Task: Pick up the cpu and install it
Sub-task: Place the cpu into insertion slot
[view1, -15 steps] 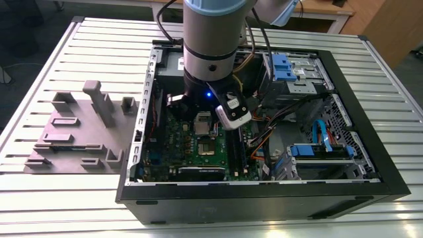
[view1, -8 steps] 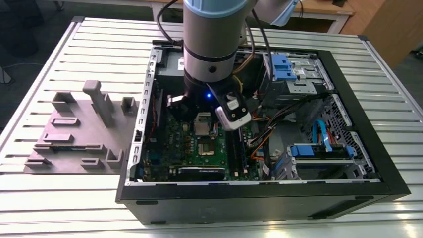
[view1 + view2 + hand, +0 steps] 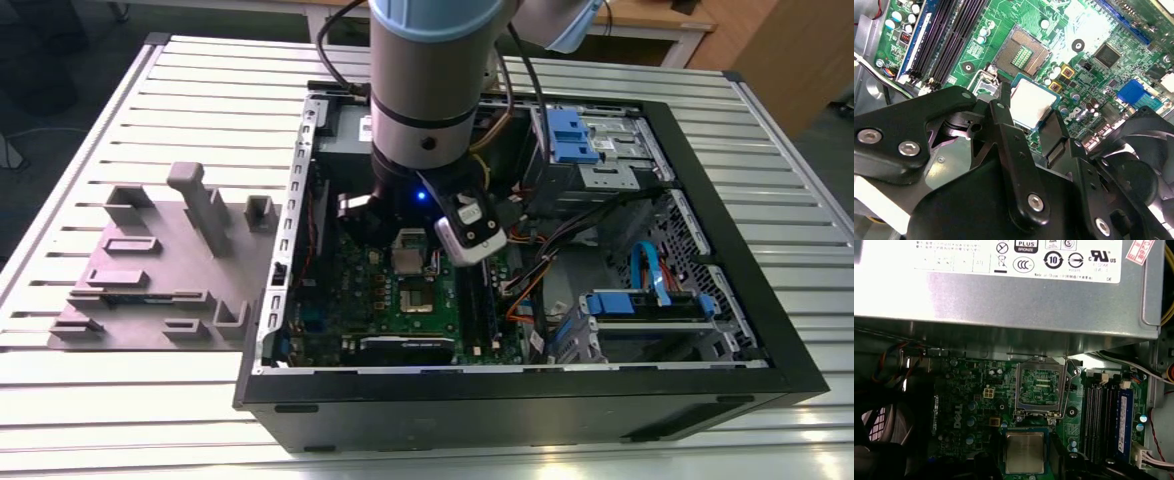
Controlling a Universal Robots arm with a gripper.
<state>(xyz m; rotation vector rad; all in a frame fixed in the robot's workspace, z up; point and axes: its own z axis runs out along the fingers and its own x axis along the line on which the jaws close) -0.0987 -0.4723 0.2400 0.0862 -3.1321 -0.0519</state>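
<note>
One hand (image 3: 1029, 110) pinches one cpu (image 3: 1032, 100) between two fingers, just beside one open socket (image 3: 1021, 52) on the motherboard (image 3: 1029, 12). The first wrist view adds the grey power supply (image 3: 1004, 295). The exterior view adds the black case (image 3: 534, 410) on the tabletop (image 3: 134, 420).

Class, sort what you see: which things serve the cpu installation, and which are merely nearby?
Job in hand: cpu; pincer gripping it; empty socket.
Lying about: power supply; memory slots; grey fixture block.
</note>
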